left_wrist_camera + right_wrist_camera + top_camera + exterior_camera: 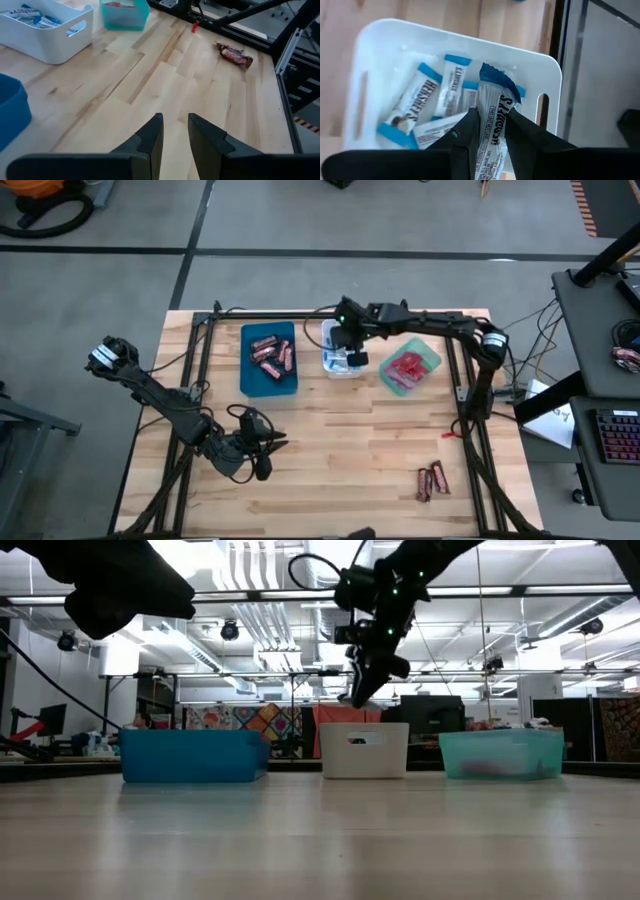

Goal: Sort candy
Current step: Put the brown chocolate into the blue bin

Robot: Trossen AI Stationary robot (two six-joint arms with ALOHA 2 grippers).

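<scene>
Three trays line the table's far side: blue tray (269,360), white tray (338,350), green tray (409,367). Directly above the white one, the right gripper (491,131) pinches a blue-and-white bar (491,127), with more of them lying in the tray below. At the table's seven o'clock, the left gripper (175,131) hovers, fingers narrowly parted, holding nothing. Dark brown-red bars (432,481) lie loose at five o'clock.

Blue-white bar (492,127) pinched, brown bars (432,481) loose
</scene>
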